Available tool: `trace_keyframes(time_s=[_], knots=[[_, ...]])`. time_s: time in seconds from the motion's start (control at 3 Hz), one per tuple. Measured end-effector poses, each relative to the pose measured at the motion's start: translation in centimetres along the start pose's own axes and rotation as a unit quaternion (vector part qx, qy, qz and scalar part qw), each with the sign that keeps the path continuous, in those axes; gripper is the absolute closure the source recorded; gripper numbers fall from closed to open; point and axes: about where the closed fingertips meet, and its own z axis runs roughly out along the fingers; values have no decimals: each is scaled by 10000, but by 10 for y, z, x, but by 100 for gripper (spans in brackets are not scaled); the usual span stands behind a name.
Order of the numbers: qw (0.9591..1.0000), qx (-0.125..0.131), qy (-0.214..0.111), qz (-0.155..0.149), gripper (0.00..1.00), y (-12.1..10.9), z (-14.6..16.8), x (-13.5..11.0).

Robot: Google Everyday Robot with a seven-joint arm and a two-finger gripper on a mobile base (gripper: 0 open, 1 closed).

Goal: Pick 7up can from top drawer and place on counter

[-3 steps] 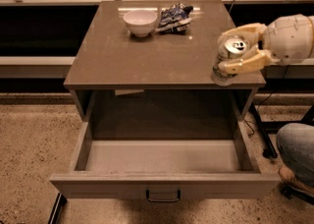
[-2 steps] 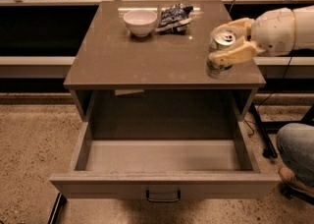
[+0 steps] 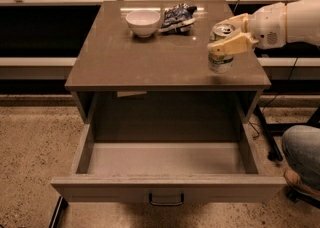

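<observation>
The 7up can [image 3: 220, 59] is upright over the right side of the counter [image 3: 150, 57], near its front right part, its base at or just above the surface. My gripper [image 3: 228, 34] reaches in from the right and is shut on the can's upper half, one tan finger [image 3: 233, 45] across its front. The top drawer [image 3: 167, 172] is pulled fully open below and shows nothing inside; its dark handle [image 3: 166, 200] is on the front panel.
A white bowl [image 3: 143, 22] and a blue-and-white snack bag [image 3: 177, 16] sit at the back of the counter. A person's knee in jeans [image 3: 301, 149] is at the lower right beside the drawer. Cables and a dark stand leg run down to the right of the cabinet.
My gripper has carried the can leftward and farther in over the counter, away from its right edge. The drawer, bowl and bag have not moved.
</observation>
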Motion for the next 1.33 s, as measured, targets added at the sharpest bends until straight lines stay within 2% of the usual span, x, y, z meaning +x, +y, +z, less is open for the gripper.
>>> trace_keyframes(time_s=[0.33,1.0,1.33], knots=[[10000,5,-47,46,100,-1,1,0],[9978,341,-307,485,100,-19,6,-5],[9964,451,-305,648,100,-25,12,-6]])
